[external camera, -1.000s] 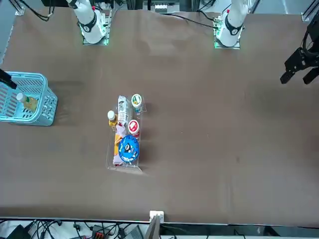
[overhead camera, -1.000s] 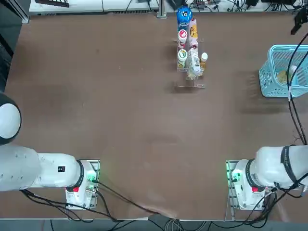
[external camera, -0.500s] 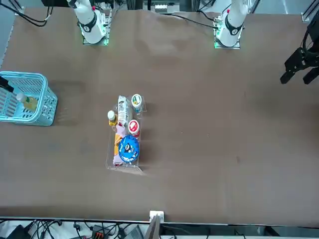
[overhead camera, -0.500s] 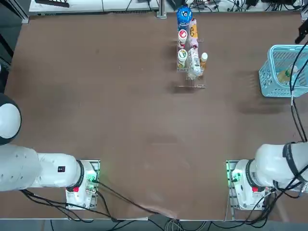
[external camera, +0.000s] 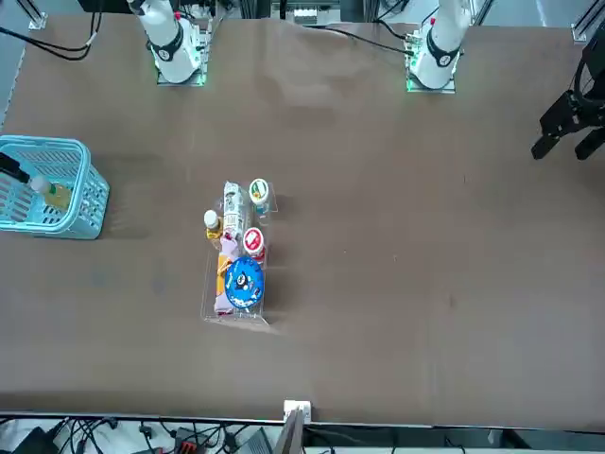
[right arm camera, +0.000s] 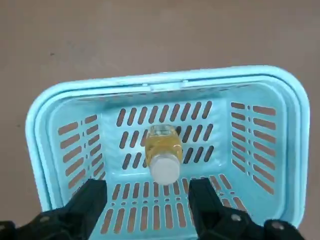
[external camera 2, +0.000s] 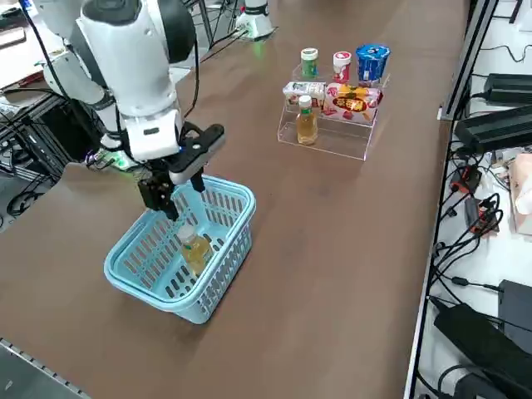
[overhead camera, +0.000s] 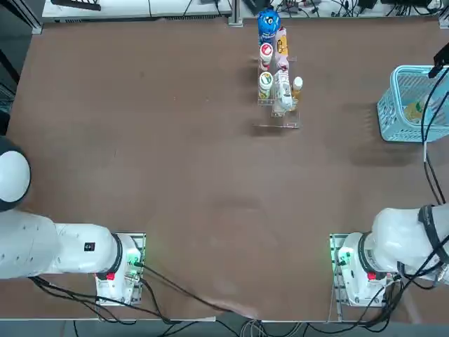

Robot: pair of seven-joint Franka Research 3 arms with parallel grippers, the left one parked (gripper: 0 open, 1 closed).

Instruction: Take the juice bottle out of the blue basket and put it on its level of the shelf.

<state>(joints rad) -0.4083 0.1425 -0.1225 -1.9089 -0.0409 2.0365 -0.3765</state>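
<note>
The juice bottle (right arm camera: 162,150), amber with a white cap, stands inside the blue basket (right arm camera: 165,82) near one wall. It also shows in the right side view as the juice bottle (external camera 2: 193,248) in the blue basket (external camera 2: 229,241). My right gripper (external camera 2: 176,189) hangs just above the basket's rim, over the bottle. In the wrist view the right gripper (right arm camera: 146,200) is open, its fingers apart on either side of the cap and not touching it. The clear stepped shelf (external camera 2: 332,137) stands far off across the table, seen from above as the shelf (overhead camera: 279,116).
A second amber bottle with a white cap (external camera 2: 307,120) stands on the shelf's lower step. Behind it are a big blue-topped bottle (external camera 2: 371,62), a green-labelled bottle (external camera 2: 308,63) and other drinks. The basket (overhead camera: 393,105) sits at the table's right edge.
My right gripper has shifted a little over the basket, closer above the bottle. The bottle, basket and shelf have not moved.
</note>
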